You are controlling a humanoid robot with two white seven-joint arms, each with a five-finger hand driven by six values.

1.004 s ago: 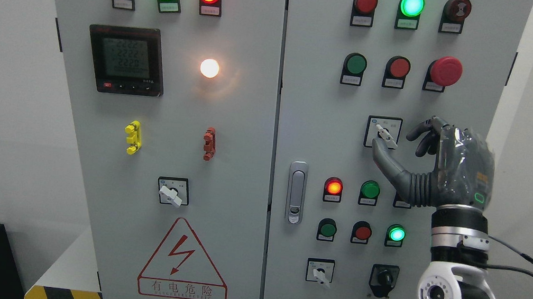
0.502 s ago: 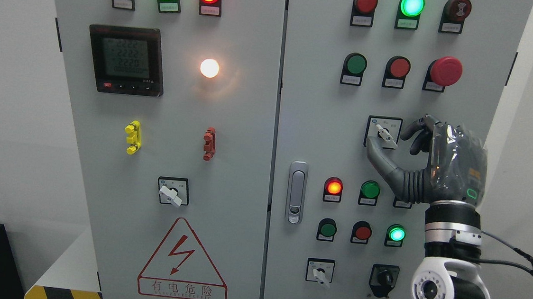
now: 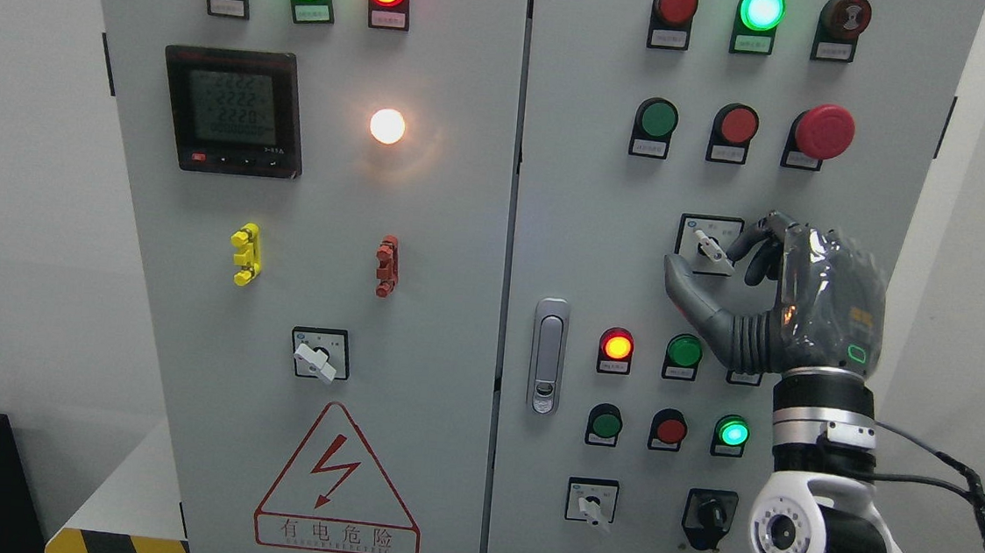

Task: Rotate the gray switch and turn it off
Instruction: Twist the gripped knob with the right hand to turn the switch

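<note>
— Where's the gray switch (image 3: 712, 247)?
— On the cabinet door (image 3: 587, 187), between the right hand (image 3: 794, 300)'s thumb, below-left, and its fingers (image 3: 746, 239), right.
— And the latch (image 3: 548, 356)?
— Left of the thumb, lower.

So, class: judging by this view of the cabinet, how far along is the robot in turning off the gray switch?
Done: the right hand has reached the gray switch, thumb below, fingers at its right. In hand: closing on the lever; a firm grasp isn't clear. Left: the turn; the lever sits slanted.
</note>
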